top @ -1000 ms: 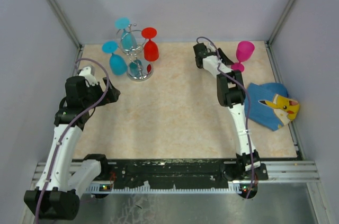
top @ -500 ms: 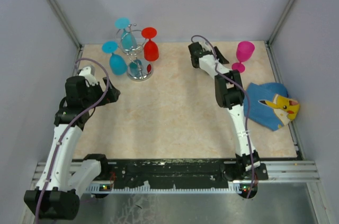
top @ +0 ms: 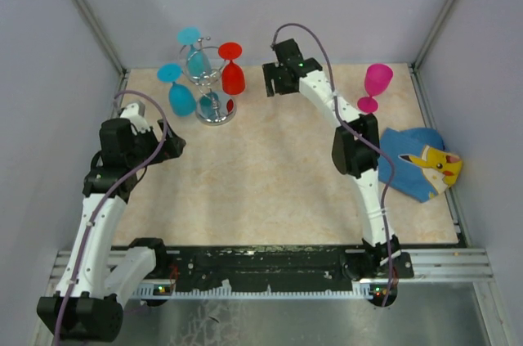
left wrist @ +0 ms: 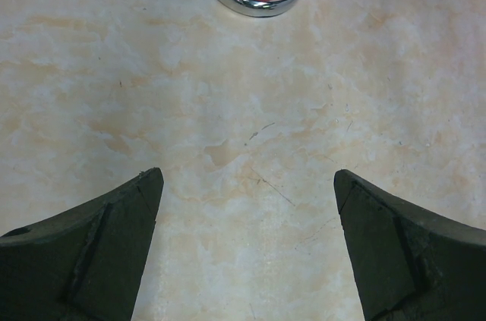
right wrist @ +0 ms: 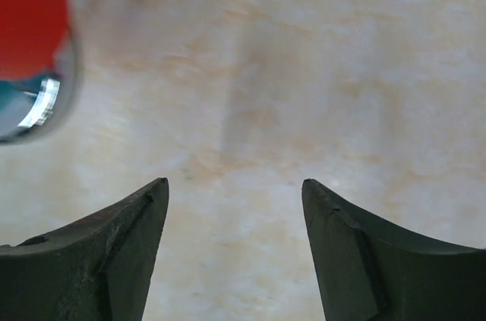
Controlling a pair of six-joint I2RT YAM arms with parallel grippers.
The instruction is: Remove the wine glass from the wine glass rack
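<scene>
Our right gripper [right wrist: 234,184] hangs with jaws spread and empty near the red wine glass [top: 233,78], which hangs bowl-down on the shiny silver wire rack [top: 216,114] at the far left of the beige marbled table [top: 270,166]. Our left gripper [left wrist: 247,177] is likewise spread and empty. We judge that a sideways nudge could tip the rack and shake off the blue glasses [top: 181,99]. From the right wrist, the red glass is only a blurred, cut-off edge. We cannot make out the curled hook holding its foot.

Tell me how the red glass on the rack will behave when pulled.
The red glass hangs upside down by its foot, so it will likely swing once nudged. Its smooth bowl may slip when pinched. The rack stands on a small disc base and might tip.
</scene>
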